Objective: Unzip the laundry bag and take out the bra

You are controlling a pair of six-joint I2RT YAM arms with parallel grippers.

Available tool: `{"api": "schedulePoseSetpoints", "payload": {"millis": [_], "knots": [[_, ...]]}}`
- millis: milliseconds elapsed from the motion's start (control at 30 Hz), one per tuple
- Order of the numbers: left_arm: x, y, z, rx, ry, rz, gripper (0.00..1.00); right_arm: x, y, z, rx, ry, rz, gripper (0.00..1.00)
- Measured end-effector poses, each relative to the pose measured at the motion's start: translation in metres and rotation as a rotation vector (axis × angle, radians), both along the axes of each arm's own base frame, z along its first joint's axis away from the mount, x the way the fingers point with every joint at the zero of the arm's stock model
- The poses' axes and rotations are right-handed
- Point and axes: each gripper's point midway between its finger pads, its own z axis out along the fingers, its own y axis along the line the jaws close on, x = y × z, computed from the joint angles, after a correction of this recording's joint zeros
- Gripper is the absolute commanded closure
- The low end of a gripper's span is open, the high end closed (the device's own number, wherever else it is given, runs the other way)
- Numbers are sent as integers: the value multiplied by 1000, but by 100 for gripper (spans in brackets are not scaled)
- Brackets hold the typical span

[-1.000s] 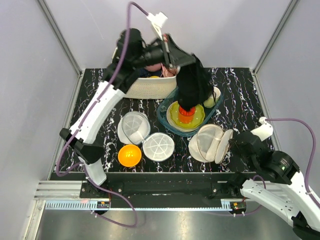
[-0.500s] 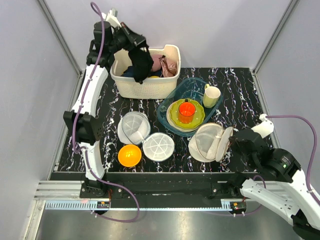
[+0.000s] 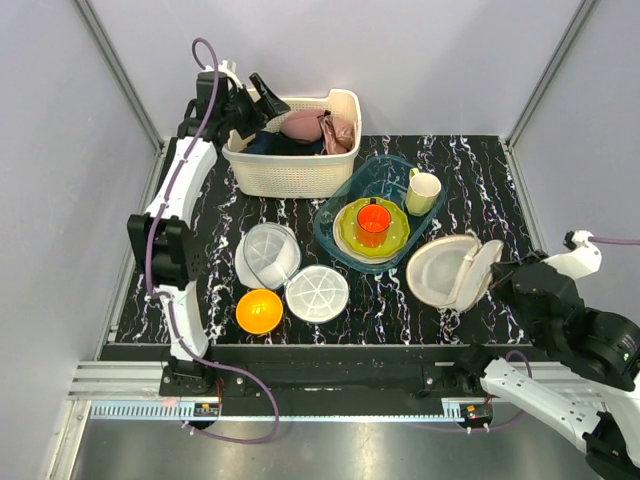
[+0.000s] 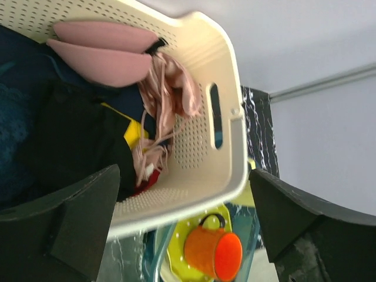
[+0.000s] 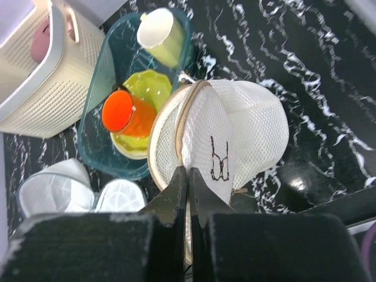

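The laundry bag (image 3: 452, 270) is a cream-white mesh clamshell held up unzipped above the right front of the table, its black logo (image 5: 220, 158) facing the right wrist camera. My right gripper (image 5: 188, 175) is shut on the rim of the bag's raised half; from above, that gripper (image 3: 497, 277) is at the bag's right edge. The dark navy bra (image 4: 23, 117) lies in the cream basket (image 3: 300, 178) at the back left, seen from above as a dark heap (image 3: 268, 144). My left gripper (image 3: 257, 100) hangs open over the basket's left end; the wrist view shows nothing between the fingers of that gripper (image 4: 185, 226).
A pink padded bra (image 4: 103, 53) and other clothes share the basket. A teal tray (image 3: 385, 178) holds a green plate, an orange cup (image 3: 373, 222) and a pale mug (image 3: 423, 191). White ribbed dishes (image 3: 268, 254) and an orange bowl (image 3: 259, 311) sit at the left front.
My left gripper carried the bra over the basket, opened, and the bra now lies inside. My right gripper has pulled the laundry bag to the right.
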Motion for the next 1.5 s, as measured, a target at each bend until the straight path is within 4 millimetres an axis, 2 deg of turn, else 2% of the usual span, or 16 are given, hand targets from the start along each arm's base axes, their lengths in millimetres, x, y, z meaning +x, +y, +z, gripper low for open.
{"api": "schedulePoseSetpoints", "payload": {"millis": [133,300,367,433,500,600,733,800,833,867,900,933,1000,1133,1333,1500], "knots": [[-49,-12,30,55,-51,-47,4,1,-16,13,-54,-26,-57,100],[-137,-38,90,100,-205,-148,4,12,-30,38,-162,-59,-142,100],[-165,-39,99,108,-240,-173,4,16,-35,46,-215,-70,-172,100],[-183,-33,97,122,-249,-174,4,20,-41,55,-263,-93,-200,100],[-191,-28,85,137,-226,-173,4,23,-45,63,-294,-122,-221,100],[-196,-24,50,161,-146,-176,4,28,-44,67,-307,-145,-234,100],[-209,-23,-5,191,0,-196,4,42,-32,40,-366,-96,-234,100],[-218,-22,-21,200,42,-205,3,51,-25,16,-425,-37,-234,71],[-224,-21,-28,205,63,-211,3,54,-24,3,-448,-6,-242,49],[-231,-21,-33,208,79,-217,2,58,-24,-8,-461,22,-254,13],[-237,-20,-35,209,85,-223,2,61,-25,-18,-467,46,-264,1],[-242,-20,-35,210,86,-227,2,64,-28,-29,-480,84,-278,0],[-250,-19,-31,212,77,-234,1,64,-31,-39,-483,119,-282,0],[-262,-15,-14,213,30,-233,1,72,-21,-36,-449,128,-242,0],[-274,-8,0,224,-13,-221,1,102,16,-17,-430,164,-115,0],[-276,0,-7,261,11,-198,1,130,51,-29,-452,242,8,0]]}}
